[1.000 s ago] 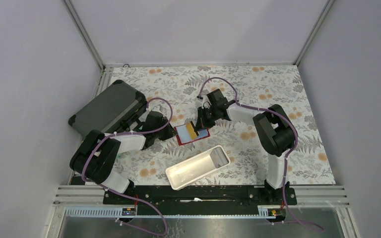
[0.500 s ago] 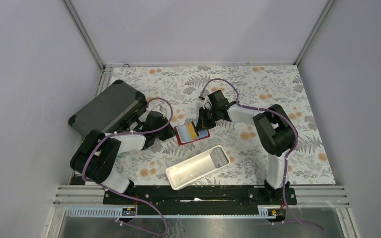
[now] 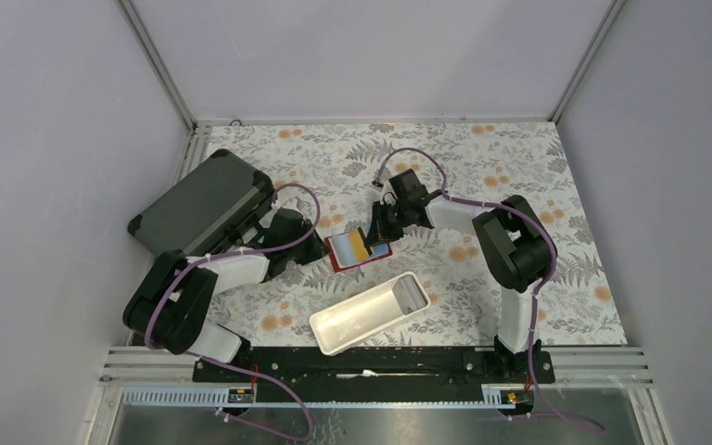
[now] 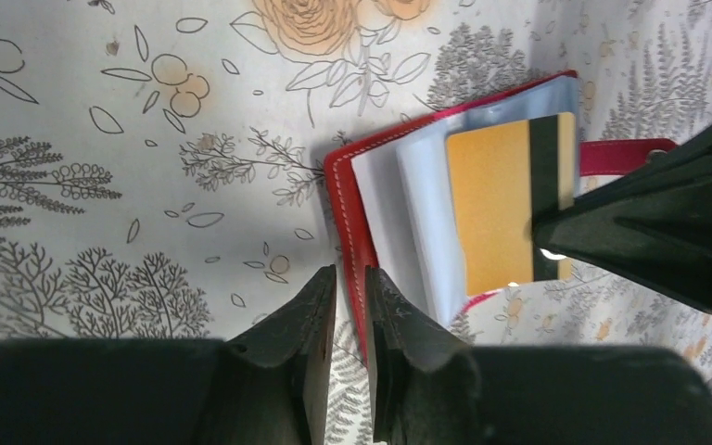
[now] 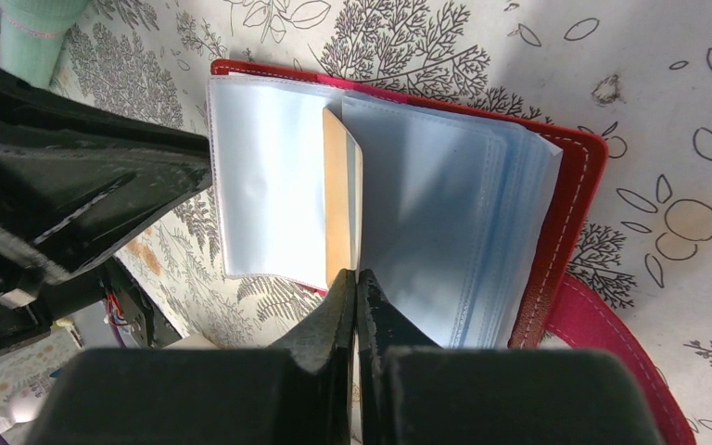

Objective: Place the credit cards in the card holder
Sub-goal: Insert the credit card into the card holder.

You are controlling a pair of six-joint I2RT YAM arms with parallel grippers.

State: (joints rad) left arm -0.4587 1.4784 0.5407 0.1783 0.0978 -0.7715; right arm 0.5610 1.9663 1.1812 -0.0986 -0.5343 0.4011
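Observation:
The card holder (image 3: 339,262), a red wallet, lies open on the floral cloth between my two grippers, with its clear sleeves fanned out (image 5: 445,213). A yellow-brown credit card (image 4: 491,204) with a black stripe sits partly inside a sleeve (image 5: 338,195). My right gripper (image 5: 356,274) is shut on that card's near end, near the wallet's middle. My left gripper (image 4: 350,271) stands at the wallet's left side (image 3: 320,243). Its jaws are a narrow gap apart, astride the red cover's edge (image 4: 338,185), with cloth showing between them.
A long white tray (image 3: 371,313) lies just in front of the wallet, angled. A big dark grey hard case (image 3: 202,199) sits at the left behind my left arm. The wallet's red strap (image 5: 603,324) sticks out on the right gripper's side.
My left gripper's jaws have parted slightly and the left arm's elbow has swung a little outward to the left. The wallet, card and right gripper have barely moved.

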